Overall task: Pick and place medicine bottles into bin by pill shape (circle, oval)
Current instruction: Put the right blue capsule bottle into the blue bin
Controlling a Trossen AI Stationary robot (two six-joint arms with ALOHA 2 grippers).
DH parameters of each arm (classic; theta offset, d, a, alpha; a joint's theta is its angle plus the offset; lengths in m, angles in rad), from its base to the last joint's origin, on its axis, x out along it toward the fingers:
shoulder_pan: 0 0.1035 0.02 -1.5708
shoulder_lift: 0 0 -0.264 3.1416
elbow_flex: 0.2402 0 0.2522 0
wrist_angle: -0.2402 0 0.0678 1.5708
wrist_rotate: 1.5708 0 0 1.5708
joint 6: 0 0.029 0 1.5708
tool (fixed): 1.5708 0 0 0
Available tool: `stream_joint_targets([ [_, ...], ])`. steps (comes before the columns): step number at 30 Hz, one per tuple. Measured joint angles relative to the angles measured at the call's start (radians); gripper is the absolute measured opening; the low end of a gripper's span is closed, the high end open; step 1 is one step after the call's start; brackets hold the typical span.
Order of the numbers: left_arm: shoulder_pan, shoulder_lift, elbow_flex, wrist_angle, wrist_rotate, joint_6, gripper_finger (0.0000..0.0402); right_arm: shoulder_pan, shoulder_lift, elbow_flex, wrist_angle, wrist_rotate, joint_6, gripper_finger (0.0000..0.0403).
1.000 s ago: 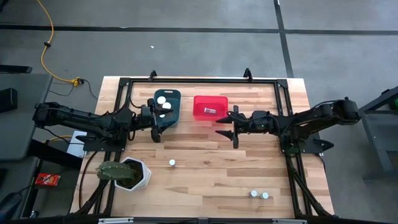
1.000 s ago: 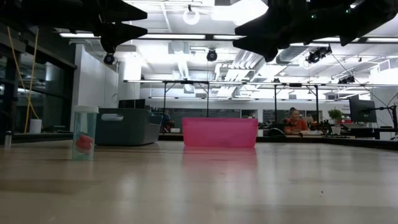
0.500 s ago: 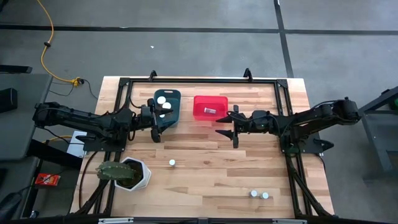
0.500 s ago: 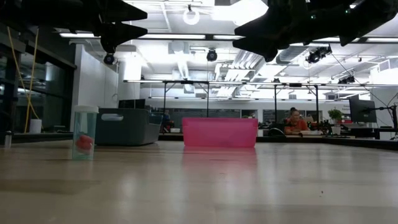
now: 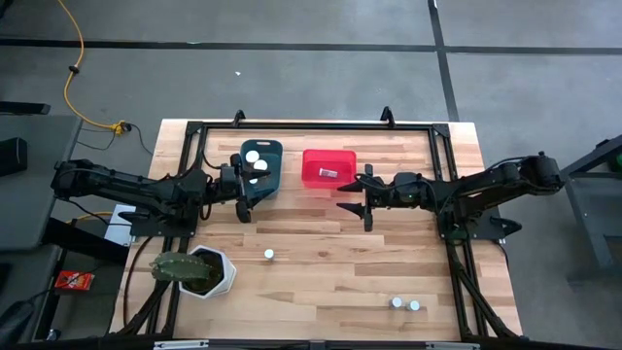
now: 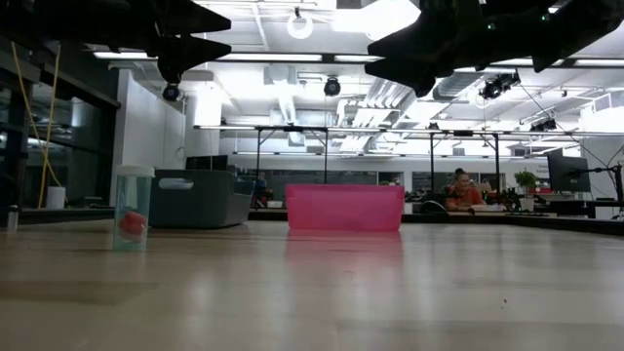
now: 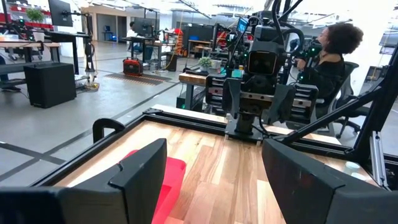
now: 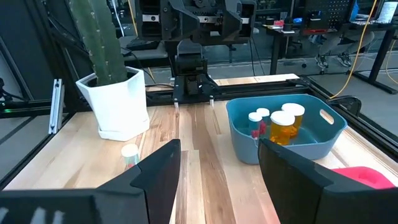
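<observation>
The dark teal bin and the red bin stand side by side at the table's far middle. The teal bin holds several white-capped bottles; one bottle lies in the red bin. One bottle stands alone on the table's middle and also shows in the low view. Two bottles stand near the front right. My left gripper hovers open and empty just near of the teal bin. My right gripper hovers open and empty just near and right of the red bin.
A white hexagonal plant pot with a cactus stands at the front left. A black frame rail runs along the table's far edge. A person sits in the room behind the right arm.
</observation>
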State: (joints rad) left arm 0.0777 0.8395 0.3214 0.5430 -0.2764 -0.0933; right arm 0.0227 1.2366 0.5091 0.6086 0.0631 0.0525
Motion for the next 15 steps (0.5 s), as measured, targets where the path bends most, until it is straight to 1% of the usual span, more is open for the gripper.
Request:
stream_joint_targets([
  [5,0.000,0.000,0.000,0.000,0.000,0.000,0.0252,0.014,0.000,0.000,0.031,0.006,0.086,0.0209],
  [7,0.000,0.000,0.000,0.000,0.000,0.000,0.0252,0.049,0.000,0.005,0.016,0.005,0.119,0.0209],
  [9,0.000,0.000,0.000,0.000,0.000,0.000,0.0252,0.106,0.000,0.027,-0.036,0.005,0.140,0.0209],
  [11,0.000,0.000,0.000,0.000,0.000,0.000,0.0252,0.180,0.000,0.067,-0.145,0.030,0.162,0.0209],
  [12,0.000,0.000,0.000,0.000,0.000,0.000,0.0252,0.220,0.000,0.098,-0.235,0.062,0.182,0.0209],
  [15,0.000,0.000,0.000,0.000,0.000,0.000,0.0252,0.349,0.004,0.226,-0.608,0.193,0.307,0.0209],
])
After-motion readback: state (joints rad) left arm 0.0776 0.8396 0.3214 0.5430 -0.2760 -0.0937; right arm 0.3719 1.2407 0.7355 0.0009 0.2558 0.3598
